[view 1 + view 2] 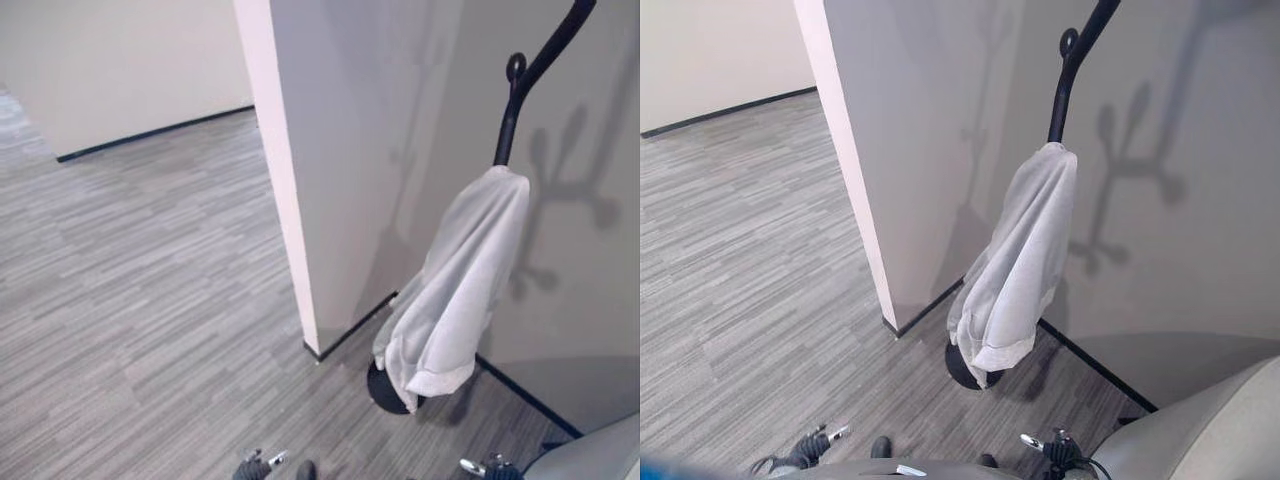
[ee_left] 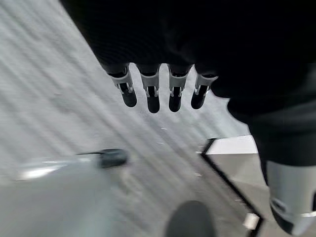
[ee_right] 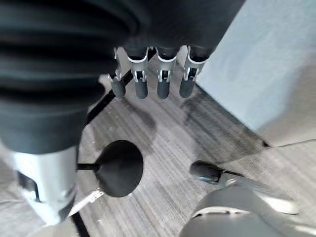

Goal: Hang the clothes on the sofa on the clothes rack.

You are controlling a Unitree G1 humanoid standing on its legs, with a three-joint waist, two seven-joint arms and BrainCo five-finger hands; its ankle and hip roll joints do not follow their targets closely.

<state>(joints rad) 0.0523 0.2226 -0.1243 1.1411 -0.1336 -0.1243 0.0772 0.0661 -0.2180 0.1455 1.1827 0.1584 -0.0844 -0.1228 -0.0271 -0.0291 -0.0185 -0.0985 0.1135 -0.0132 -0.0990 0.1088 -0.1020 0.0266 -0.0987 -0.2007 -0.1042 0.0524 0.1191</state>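
Hanging from the black clothes rack: pale garment. Left hand and right hand relaxed, fingers extended, holding nothing.

Open floor to the left, corner crowded on the right

The carpet lies bare left of the wall corner. Right of it the rack stands close to the wall, the garment draped down its pole to the base; the sofa edges in at lower right.
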